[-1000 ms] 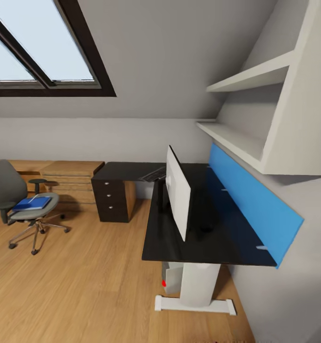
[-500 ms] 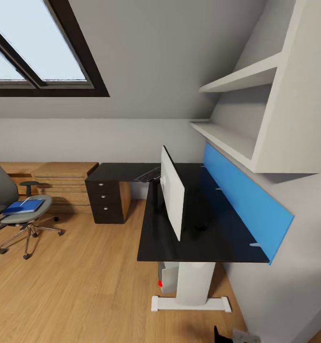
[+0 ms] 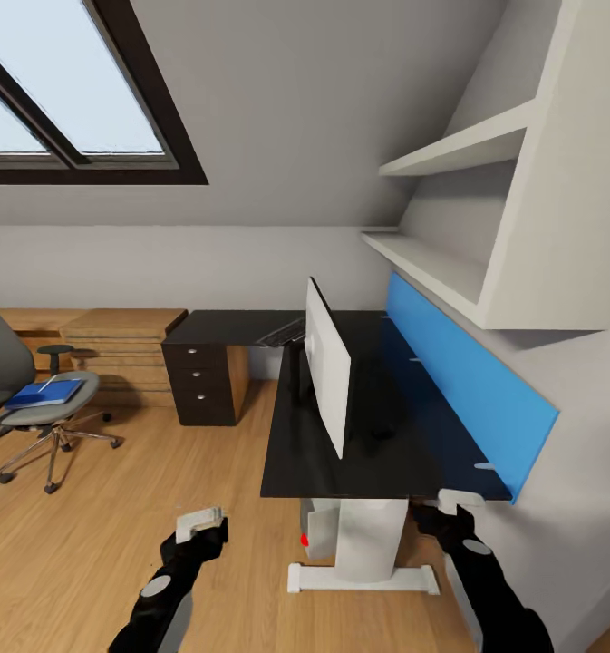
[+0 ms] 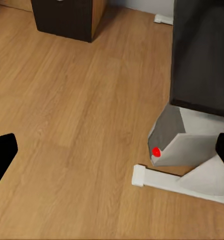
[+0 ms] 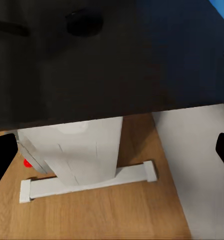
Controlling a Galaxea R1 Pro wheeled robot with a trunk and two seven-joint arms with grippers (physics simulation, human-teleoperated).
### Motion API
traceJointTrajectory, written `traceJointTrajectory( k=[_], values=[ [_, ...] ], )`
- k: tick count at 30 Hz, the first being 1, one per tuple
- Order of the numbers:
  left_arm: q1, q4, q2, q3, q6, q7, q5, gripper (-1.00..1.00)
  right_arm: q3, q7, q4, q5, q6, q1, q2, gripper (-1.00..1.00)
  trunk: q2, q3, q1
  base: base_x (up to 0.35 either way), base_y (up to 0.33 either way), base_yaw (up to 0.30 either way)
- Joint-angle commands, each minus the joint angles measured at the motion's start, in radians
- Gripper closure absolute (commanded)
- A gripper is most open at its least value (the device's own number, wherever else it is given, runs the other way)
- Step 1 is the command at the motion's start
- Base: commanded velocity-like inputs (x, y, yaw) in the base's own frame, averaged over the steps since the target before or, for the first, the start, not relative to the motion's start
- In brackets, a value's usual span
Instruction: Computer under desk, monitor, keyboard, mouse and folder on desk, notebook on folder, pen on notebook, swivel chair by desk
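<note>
- Progress judged around the desk [image 3: 341,462]: the computer [image 3: 319,533] sat under it, beside the white leg [image 3: 370,537], red dot facing out. That part looked done.
- The monitor [image 3: 328,365] stood on the desk top, edge-on to me, pale back showing. Done too.
- The keyboard [image 3: 283,334] lay on the desk's far corner, beyond the monitor; whether that counts as next to it I couldn't tell.
- A small dark lump sat on the desk top behind the monitor, possibly the mouse; too dim to confirm.
- The swivel chair [image 3: 28,394] stood well apart from the desk, out on the wood floor, so it was not yet positioned.
- The folder [image 3: 42,393] lay on the chair seat with something thin and pale on top of it, maybe the pen. Folder, notebook and pen stacking all remained.
- My left gripper [image 3: 201,524] hung over the floor near the desk's near end, fingers spread apart, holding nothing.
- My right gripper [image 3: 450,508] hovered just at the desk's near edge, fingers apart too, empty.
</note>
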Motion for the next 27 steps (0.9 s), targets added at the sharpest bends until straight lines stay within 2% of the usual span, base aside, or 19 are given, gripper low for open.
traceJointTrajectory(
  k=[1,3,5,9,12,17,27],
  values=[
    [-0.001,-0.077,0.001,0.009,0.064,0.008,0.033,-1.00,-0.004,-0.001,-0.041,0.004,0.046,-0.002,0.005,-1.00,-0.002,-0.003,0.001,0.000,0.000,0.000],
    [-0.001,-0.165,0.002,0.024,0.125,0.008,0.080,-1.00,-0.008,0.001,-0.083,-0.019,0.083,-0.002,0.018,-1.00,-0.002,-0.003,0.001,0.000,0.000,0.000],
    [-0.001,-0.182,0.008,0.035,0.152,0.008,0.103,-1.00,-0.007,0.001,-0.090,-0.053,0.090,-0.002,0.031,-1.00,-0.002,-0.003,0.001,0.014,0.000,0.000],
    [-0.001,-0.178,0.027,0.039,0.160,0.008,0.109,-1.00,-0.007,0.001,-0.090,-0.063,0.091,-0.002,0.034,-1.00,-0.002,-0.003,0.001,0.134,0.000,0.000],
    [-0.001,-0.171,0.053,0.037,0.165,0.008,0.114,-1.00,-0.007,0.001,-0.095,-0.071,0.074,0.002,0.036,-1.00,-0.002,-0.003,0.001,0.279,0.000,0.000],
    [-0.001,-0.168,0.057,0.038,0.166,0.009,0.114,-1.00,-0.006,0.000,-0.099,-0.068,0.025,0.005,0.036,-1.00,-0.002,-0.003,0.001,0.322,0.000,0.000],
    [-0.001,-0.162,0.056,0.038,0.166,0.009,0.113,-1.00,-0.006,0.000,-0.099,-0.062,0.014,0.006,0.035,-1.00,-0.002,-0.003,0.001,0.325,0.000,0.000]
  ],
)
